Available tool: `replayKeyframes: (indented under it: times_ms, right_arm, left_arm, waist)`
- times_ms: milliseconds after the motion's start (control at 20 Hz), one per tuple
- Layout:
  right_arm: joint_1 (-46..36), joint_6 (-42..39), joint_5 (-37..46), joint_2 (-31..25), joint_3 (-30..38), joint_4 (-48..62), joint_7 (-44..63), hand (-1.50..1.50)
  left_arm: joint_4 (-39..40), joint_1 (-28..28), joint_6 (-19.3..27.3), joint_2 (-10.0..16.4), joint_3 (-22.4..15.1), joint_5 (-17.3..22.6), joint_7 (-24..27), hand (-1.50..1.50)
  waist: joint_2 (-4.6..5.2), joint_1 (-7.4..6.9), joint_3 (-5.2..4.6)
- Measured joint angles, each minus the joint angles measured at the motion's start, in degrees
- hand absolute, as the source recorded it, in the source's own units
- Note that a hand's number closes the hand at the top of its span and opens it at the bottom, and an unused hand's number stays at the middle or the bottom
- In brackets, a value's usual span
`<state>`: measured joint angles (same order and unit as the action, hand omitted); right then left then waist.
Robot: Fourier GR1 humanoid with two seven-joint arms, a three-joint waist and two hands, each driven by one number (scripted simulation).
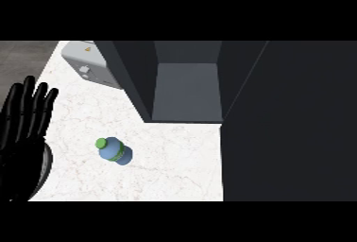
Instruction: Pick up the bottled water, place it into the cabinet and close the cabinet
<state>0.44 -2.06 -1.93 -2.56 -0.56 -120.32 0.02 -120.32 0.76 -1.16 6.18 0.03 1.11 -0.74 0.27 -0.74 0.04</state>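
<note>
A small blue water bottle (115,151) with a green cap and green band stands on the white marble counter (174,160), near the middle left. Beyond it, at the back, the dark cabinet (185,90) stands open, showing a grey inner floor and no contents. Its door (289,118) is swung out and fills the right side of the view. My left hand (24,127) rests at the left edge, fingers straight and pointing up, well to the left of the bottle and not touching it. My right hand does not show.
A light grey appliance (90,64) with a small yellow mark sits at the back left, beside the cabinet's left wall. The counter's left edge runs under my left hand, with dark floor beyond it.
</note>
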Motion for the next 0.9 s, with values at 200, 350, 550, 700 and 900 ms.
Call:
replayKeyframes:
  times_ms: [200,350,550,700,900]
  right_arm:
    - [2.6,-1.0,-0.8,-0.4,0.1,-3.3,-0.3,-1.50]
    - [6.4,-1.5,-1.0,0.4,-1.7,-5.2,0.1,-1.50]
    - [11.4,-3.0,-5.1,-0.1,-3.1,-8.9,7.0,-1.50]
    - [15.6,-3.3,-6.4,-0.3,-4.7,-13.9,10.9,-1.50]
    - [21.5,-4.4,-7.1,-0.4,-6.2,-18.3,12.3,-1.50]
  left_arm:
    - [0.2,-0.2,-3.3,1.2,1.6,3.4,0.9,-1.50]
    - [1.5,0.3,-6.5,2.1,2.3,7.8,0.6,-1.50]
    - [-0.3,5.0,-8.8,2.7,2.2,13.8,-5.5,-1.50]
    - [-4.1,6.5,-8.3,2.9,1.9,16.0,-10.4,-1.50]
    - [-8.7,10.4,-8.0,2.3,1.0,16.5,-13.5,-1.50]
  waist:
    - [-0.20,0.59,-0.01]
    - [-0.29,0.89,-0.05]
    - [-0.45,0.80,-0.05]
    - [-0.47,0.88,-0.04]
    - [-0.48,0.91,-0.03]
